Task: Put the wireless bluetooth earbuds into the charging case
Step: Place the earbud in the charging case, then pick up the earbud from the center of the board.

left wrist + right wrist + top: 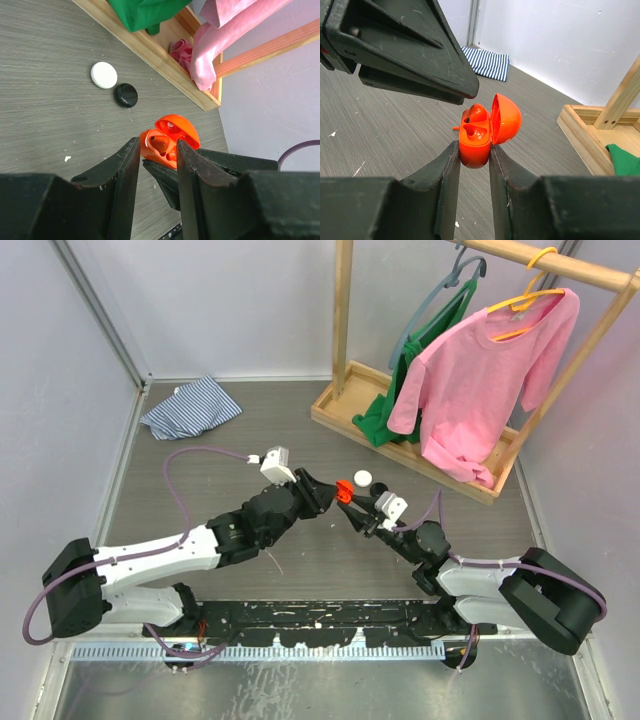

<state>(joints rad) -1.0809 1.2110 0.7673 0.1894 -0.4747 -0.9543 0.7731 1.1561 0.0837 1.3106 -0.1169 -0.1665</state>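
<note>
The right claw is pinching the open orange charging case in the air. The left claw is hanging slightly spread over the earbud inside; lift away straight, gently.

You're facing a grey wood-grain table boxed in by pale walls. At its far right corner a wooden garment rack holds a pink top and a green garment. A striped cloth lies far left.

overhead rear view, wrists close; case in right claw only
</note>
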